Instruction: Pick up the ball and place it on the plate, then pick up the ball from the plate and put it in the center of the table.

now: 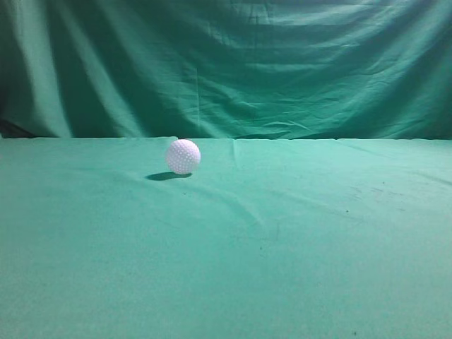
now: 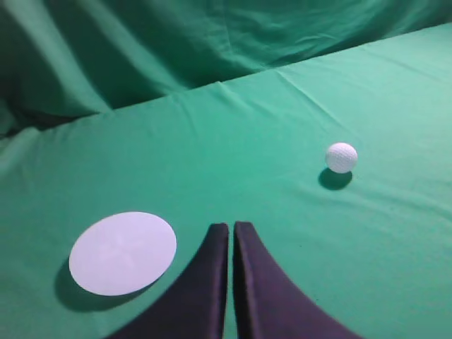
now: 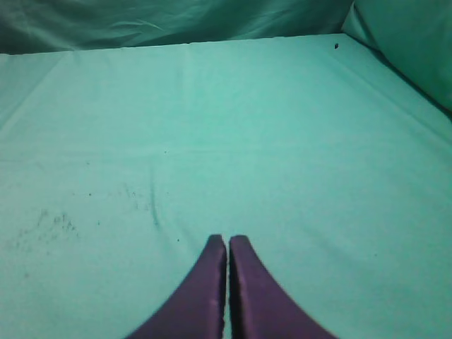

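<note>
The white dimpled golf ball (image 1: 183, 156) rests on the green table cloth (image 1: 282, 240) toward the back, left of the middle. It also shows in the left wrist view (image 2: 341, 157), ahead and to the right of my left gripper (image 2: 232, 227), well apart from it. A flat white round plate (image 2: 122, 252) lies on the cloth just left of the left gripper. The left gripper is shut and empty. My right gripper (image 3: 227, 240) is shut and empty above bare cloth. The plate and both grippers are out of the exterior view.
A darker green draped backdrop (image 1: 226, 63) hangs behind the table's far edge. In the right wrist view the cloth (image 3: 212, 127) has small dark specks at the left, and the table's right edge (image 3: 395, 78) runs down at the far right.
</note>
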